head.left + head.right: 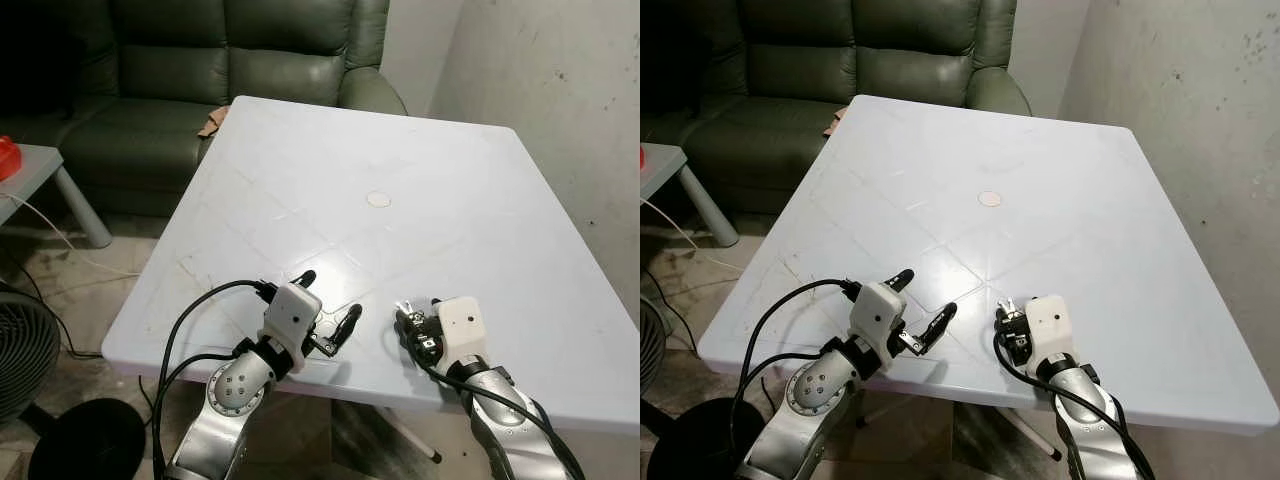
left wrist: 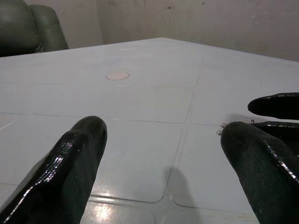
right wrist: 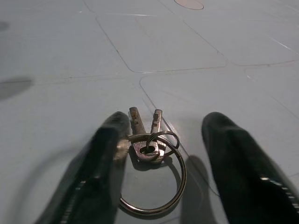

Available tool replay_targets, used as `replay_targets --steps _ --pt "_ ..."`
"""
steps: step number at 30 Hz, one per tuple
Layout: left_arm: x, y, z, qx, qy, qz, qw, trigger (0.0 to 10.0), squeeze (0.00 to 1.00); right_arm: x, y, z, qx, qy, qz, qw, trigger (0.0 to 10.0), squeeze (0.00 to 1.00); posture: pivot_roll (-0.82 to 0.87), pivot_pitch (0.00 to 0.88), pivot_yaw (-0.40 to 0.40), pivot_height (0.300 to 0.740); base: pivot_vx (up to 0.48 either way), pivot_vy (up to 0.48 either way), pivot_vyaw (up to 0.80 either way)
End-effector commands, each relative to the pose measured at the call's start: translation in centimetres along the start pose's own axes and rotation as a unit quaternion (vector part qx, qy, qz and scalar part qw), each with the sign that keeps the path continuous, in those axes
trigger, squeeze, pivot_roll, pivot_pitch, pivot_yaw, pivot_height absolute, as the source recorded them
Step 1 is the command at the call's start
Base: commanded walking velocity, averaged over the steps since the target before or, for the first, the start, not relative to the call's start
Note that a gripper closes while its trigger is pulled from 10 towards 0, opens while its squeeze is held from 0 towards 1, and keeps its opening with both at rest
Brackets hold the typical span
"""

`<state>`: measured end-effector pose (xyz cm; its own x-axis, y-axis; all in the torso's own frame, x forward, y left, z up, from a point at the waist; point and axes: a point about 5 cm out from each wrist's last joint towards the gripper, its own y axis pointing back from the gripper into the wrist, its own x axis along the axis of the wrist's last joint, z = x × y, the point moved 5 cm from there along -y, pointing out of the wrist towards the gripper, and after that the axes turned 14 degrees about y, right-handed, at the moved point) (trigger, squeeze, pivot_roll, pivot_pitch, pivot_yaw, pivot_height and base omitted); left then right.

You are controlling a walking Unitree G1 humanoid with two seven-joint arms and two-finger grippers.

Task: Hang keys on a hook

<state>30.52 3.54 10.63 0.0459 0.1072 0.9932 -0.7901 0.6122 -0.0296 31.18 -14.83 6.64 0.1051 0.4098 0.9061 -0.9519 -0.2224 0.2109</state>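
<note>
There are two keys (image 3: 146, 135) between the fingers of the right end effector (image 3: 161, 158), and both are on one big ring (image 3: 154, 186). A second, smaller ring (image 3: 161, 140) is there too, so that makes two rings. There are two end effectors, the right one and the left end effector (image 1: 328, 303), and each has two black fingers. There is one white desk (image 1: 450, 180) under them, with one round cap (image 1: 379, 199) out ahead of both. Past the desk is one green sofa (image 1: 200, 70). Left of the left end effector are one small grey side table (image 1: 40, 170) and one fan (image 1: 20, 350).
</note>
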Motion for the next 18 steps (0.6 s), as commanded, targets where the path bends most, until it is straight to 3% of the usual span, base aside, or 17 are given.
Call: replay_targets --steps 1,18 --pt "0.45 -0.23 0.06 -0.003 -0.008 0.004 1.000 10.0 0.00 -0.22 0.10 0.32 -0.005 -0.002 -0.006 1.000 0.0 0.00 0.01 0.046 -0.089 0.711 0.000 0.000 0.00" --pt "0.75 -0.39 -0.11 0.005 -0.012 0.010 1.000 10.0 0.00 -0.98 0.20 0.09 0.014 0.002 -0.023 1.000 0.0 0.00 0.01 0.051 -0.099 0.711 0.000 0.000 0.00"
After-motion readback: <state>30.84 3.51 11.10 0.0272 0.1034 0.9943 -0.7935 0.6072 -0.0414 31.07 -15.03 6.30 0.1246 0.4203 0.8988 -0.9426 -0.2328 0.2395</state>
